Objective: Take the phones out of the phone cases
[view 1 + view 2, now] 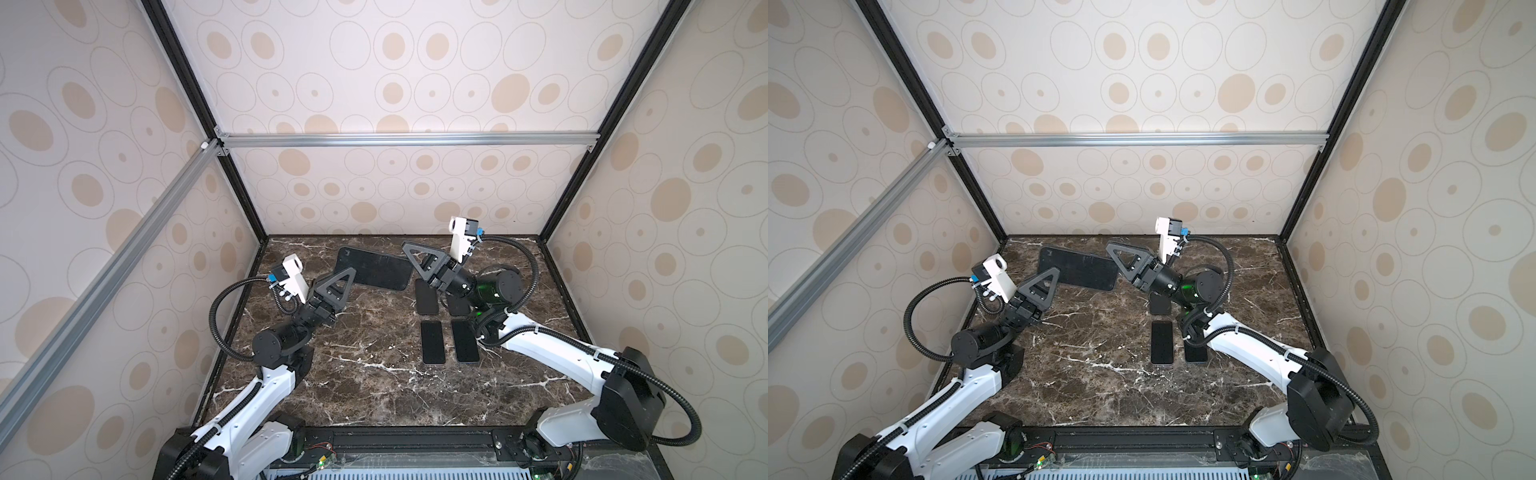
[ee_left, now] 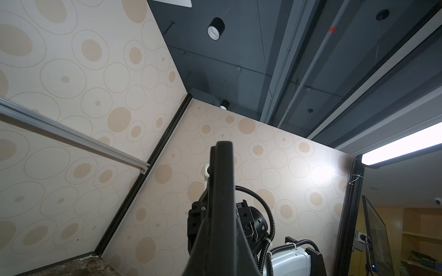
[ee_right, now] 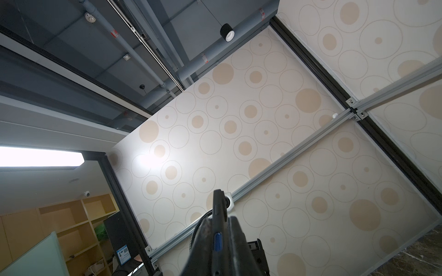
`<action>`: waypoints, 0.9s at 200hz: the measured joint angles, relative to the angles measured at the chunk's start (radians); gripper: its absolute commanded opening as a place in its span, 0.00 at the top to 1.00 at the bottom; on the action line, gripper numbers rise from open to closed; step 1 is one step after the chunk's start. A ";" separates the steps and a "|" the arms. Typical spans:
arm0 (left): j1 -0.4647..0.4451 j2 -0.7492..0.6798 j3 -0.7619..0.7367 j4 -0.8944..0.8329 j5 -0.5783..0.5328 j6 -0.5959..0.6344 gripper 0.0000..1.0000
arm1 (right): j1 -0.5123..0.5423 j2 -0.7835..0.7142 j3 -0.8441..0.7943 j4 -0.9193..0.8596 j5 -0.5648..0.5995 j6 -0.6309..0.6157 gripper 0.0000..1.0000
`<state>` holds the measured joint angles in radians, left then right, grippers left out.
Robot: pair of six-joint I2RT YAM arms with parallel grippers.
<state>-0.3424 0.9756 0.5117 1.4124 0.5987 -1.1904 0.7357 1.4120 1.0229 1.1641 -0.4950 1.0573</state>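
A black slab, the phone in its phone case (image 1: 372, 268) (image 1: 1077, 268), hangs above the back of the table in both top views. I cannot tell phone from case. My left gripper (image 1: 348, 274) (image 1: 1052, 274) is shut on its near left corner. My right gripper (image 1: 409, 254) (image 1: 1113, 252) is shut on its right end. The right wrist view shows the slab's thin edge (image 3: 217, 208), with a blue side button, pinched in the right gripper (image 3: 218, 221). The left wrist view shows the left gripper (image 2: 220, 146) closed edge-on, with the right arm behind it.
Several bare black phones (image 1: 433, 342) (image 1: 1162, 341) lie flat on the marble table (image 1: 365, 386), right of the middle and partly under the right arm. Patterned walls with aluminium rails (image 1: 407, 139) stand close on three sides.
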 measured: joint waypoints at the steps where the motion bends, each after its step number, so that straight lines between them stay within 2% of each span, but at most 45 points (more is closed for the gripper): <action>1: 0.000 0.000 0.000 0.000 0.000 0.000 1.00 | 0.000 0.000 0.000 0.000 0.000 0.000 0.85; 67: 0.000 -0.005 -0.001 0.000 -0.008 -0.016 1.00 | 0.006 0.002 0.009 0.004 0.000 0.002 0.94; 89: 0.000 -0.004 -0.001 0.001 -0.013 -0.022 1.00 | 0.006 0.005 0.011 0.003 0.001 0.011 1.00; 134: 0.000 0.014 0.000 0.047 -0.014 -0.043 1.00 | 0.011 0.007 0.029 -0.005 0.000 0.047 1.00; 180: 0.001 0.035 0.029 0.100 0.012 -0.048 1.00 | 0.016 0.026 0.066 0.019 -0.002 0.147 1.00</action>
<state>-0.3412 1.0103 0.5404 1.5127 0.6106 -1.2381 0.7517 1.4384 1.0885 1.1831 -0.4973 1.2045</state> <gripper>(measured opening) 0.121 0.115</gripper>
